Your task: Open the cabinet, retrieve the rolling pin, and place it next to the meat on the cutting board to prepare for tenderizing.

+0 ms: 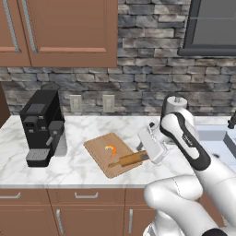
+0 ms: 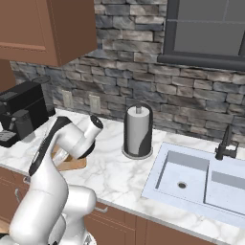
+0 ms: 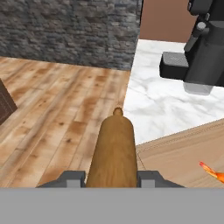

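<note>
Between the two dark fingertips of the gripper sits the rolling pin, clamped across its tan barrel with its far knob pointing away from the hand; the jaws press on either side of the wood. From the left base view the gripper holds the rolling pin nearly level, low over the near right edge of the cutting board, though whether the pin touches the board I cannot tell. Just beyond the pin, on the board's middle, lies the meat, a small orange curl; in the hand view the meat shows at the right edge, on the pale wood of the cutting board. That board lies at an angle on the white marble counter. To the board's left stands a black coffee machine, close beside it but apart. Above, on the stone wall, hangs the cabinet, its reddish-brown doors shut and its long silver handles upright. From the right base view, a paper towel holder stands upright on the counter, and beyond it lies a sink with a dark faucet.
</note>
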